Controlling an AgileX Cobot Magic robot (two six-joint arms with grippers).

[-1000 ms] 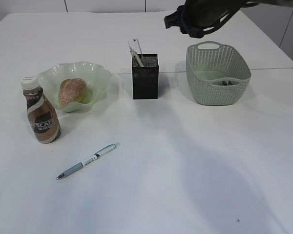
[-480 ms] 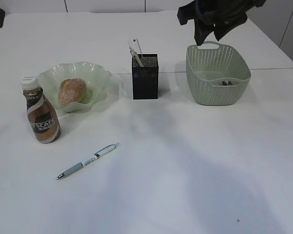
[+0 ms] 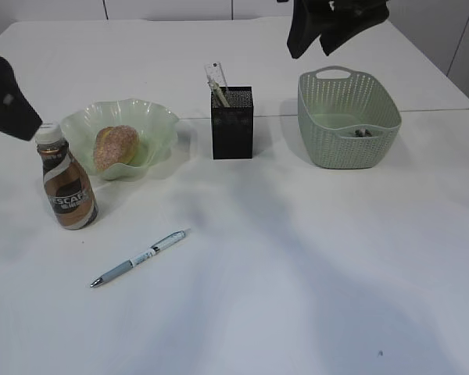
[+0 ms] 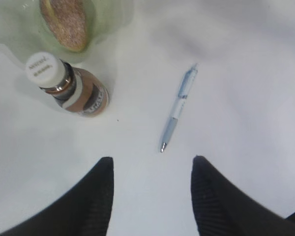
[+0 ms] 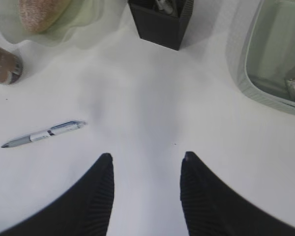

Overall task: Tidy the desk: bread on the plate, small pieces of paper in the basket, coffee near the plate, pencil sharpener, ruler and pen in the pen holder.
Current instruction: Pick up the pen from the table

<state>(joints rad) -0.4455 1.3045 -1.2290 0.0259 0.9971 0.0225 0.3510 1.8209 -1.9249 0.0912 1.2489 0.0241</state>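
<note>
White table (image 3: 297,273); pen (image 3: 138,258), coffee bottle (image 3: 66,187), plate (image 3: 152,125), holder (image 3: 232,125), basket (image 3: 348,129).

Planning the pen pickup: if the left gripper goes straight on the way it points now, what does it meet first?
Probably bare table. The left gripper stands open and empty, pointing down just short of the pen tip; the coffee bottle lies off to the side. Height is unclear.

1. A robot test room or lab staged as an office desk; plain white worktop (image 3: 297,258) pushed against a second white table (image 3: 141,55), with pale panelled walls behind.
2. Desk props set out neatly: black pen holder (image 3: 232,125), green basket (image 3: 349,129), pen (image 3: 138,258), coffee bottle (image 3: 66,183), bread (image 3: 115,147) on a plate (image 3: 152,121).
3. Two black robot arms overhang the scene.
</note>
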